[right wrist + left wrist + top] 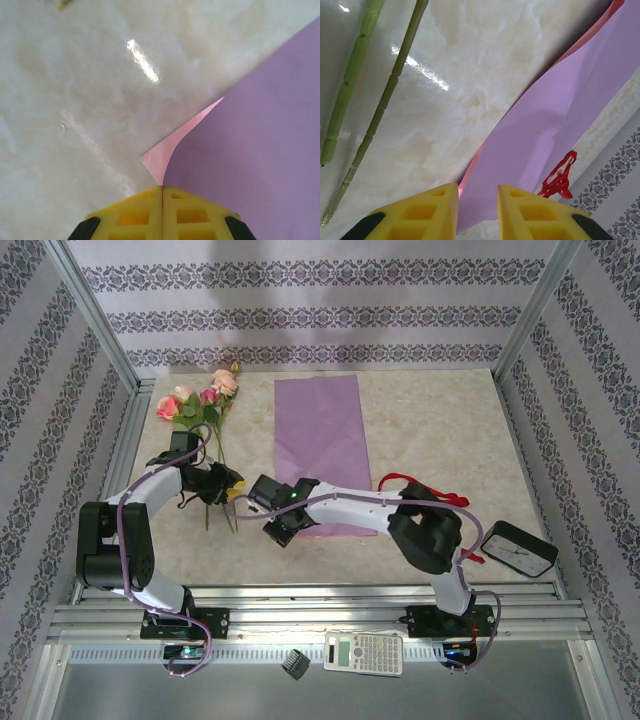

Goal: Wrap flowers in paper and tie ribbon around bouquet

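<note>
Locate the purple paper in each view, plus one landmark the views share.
Top external: the paper lies mid-table, running from the back edge toward the arms.
Left wrist: a diagonal band from upper right to bottom centre, with the pink underside showing along its edge.
Right wrist: it covers the right side, its pink-backed corner pinched in the shut right tool.
Shared landmark: the pale marble table, bare beside the paper in all three.

Top view: high above near edge, looking down on whole worktop (430, 430). Wrist views: close, low, angled down; all share paper (318, 425).
</note>
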